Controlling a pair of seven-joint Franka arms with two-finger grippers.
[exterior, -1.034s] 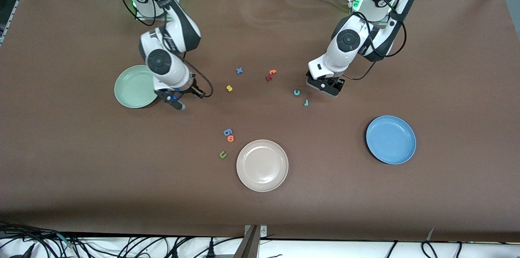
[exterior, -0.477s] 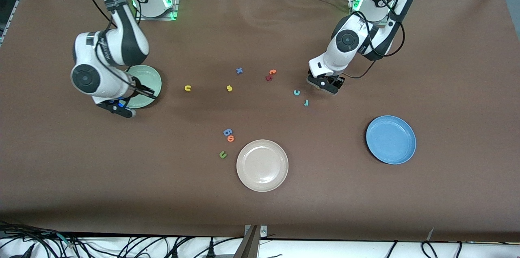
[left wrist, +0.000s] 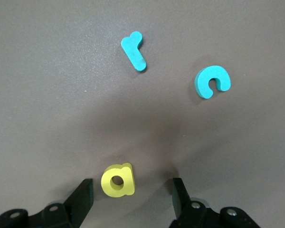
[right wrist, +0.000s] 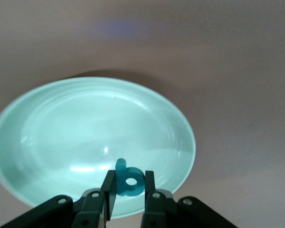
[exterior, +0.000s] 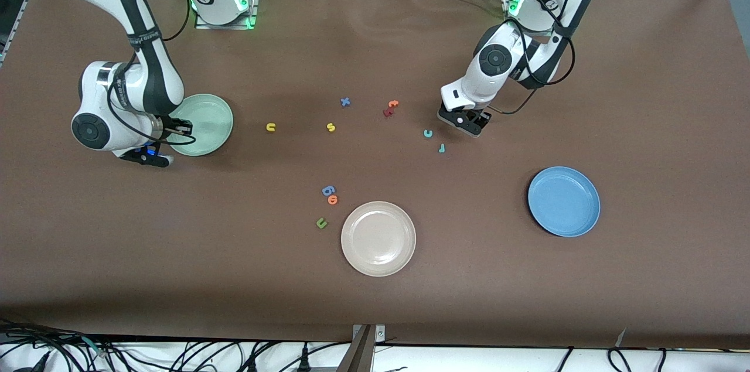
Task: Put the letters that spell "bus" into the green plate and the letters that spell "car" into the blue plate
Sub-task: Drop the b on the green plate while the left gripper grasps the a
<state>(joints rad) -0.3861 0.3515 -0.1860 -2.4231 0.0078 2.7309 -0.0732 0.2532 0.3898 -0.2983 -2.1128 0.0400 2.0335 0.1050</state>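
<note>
My right gripper (right wrist: 128,192) is shut on the teal "b" (right wrist: 129,182) and holds it upright over the rim of the green plate (right wrist: 80,137). In the front view this gripper (exterior: 146,156) is at the edge of the green plate (exterior: 205,124). My left gripper (left wrist: 131,197) is low over the table and open. The yellow "a" (left wrist: 118,180) lies flat between its fingers, touching neither. The teal "r" (left wrist: 134,50) and the teal "c" (left wrist: 212,81) lie close by. The yellow "u" (exterior: 270,127) and the yellow "s" (exterior: 331,127) rest mid-table. The blue plate (exterior: 563,201) holds nothing.
A beige plate (exterior: 378,238) sits nearer the front camera. Beside it lie a dark green "u" (exterior: 321,222), an orange letter (exterior: 333,200) and a blue letter (exterior: 328,190). A blue "x" (exterior: 345,102) and red and orange letters (exterior: 389,108) lie near the "s".
My right arm has swung from beside the yellow "u" toward its own end of the table, ending at the green plate with the "b". The left gripper has barely shifted.
</note>
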